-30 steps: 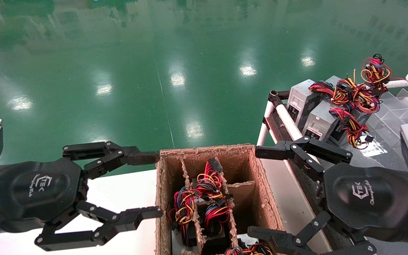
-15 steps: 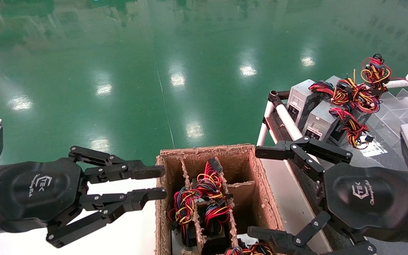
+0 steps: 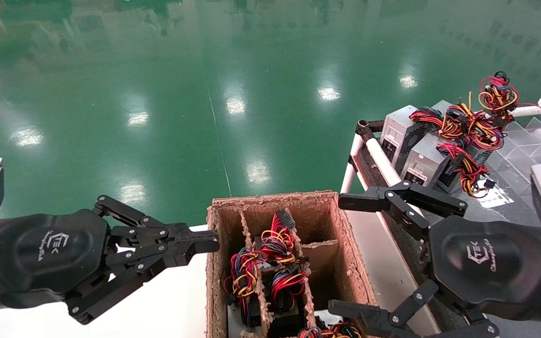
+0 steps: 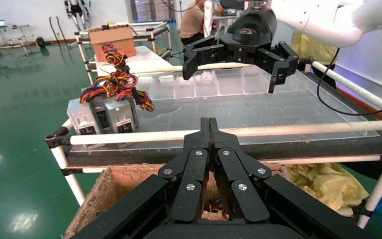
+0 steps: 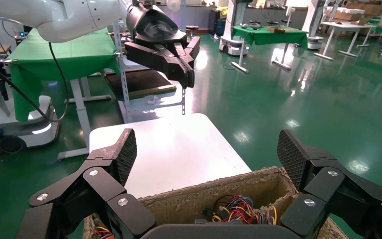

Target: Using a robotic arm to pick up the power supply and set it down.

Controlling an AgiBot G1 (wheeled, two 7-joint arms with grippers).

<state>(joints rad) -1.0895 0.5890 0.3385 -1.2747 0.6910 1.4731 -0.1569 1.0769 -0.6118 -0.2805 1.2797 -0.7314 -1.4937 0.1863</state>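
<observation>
At least three grey power supplies [image 3: 421, 162] with red and yellow wire bunches lie on the rack at the right, also seen in the left wrist view [image 4: 120, 115]. More wire bunches [image 3: 270, 263] fill the cells of the brown cardboard box [image 3: 270, 199] in the near middle. My left gripper [image 3: 210, 241] is shut on nothing, its tips level with the box's left wall. My right gripper [image 3: 341, 256] stands wide open beside the box's right wall, over the box rim [image 5: 214, 191] in the right wrist view. Neither gripper touches a power supply.
The rack has white tube rails [image 3: 381, 159] and a clear plastic divider tray [image 3: 529, 141] behind the power supplies. A white table [image 3: 167, 300] carries the box. Green floor lies beyond. In the left wrist view, yellow bags [image 4: 323, 181] sit under the rack.
My left gripper's fingers have closed from wide open to shut, holding nothing. The right arm, the box and the power supplies have stayed still.
</observation>
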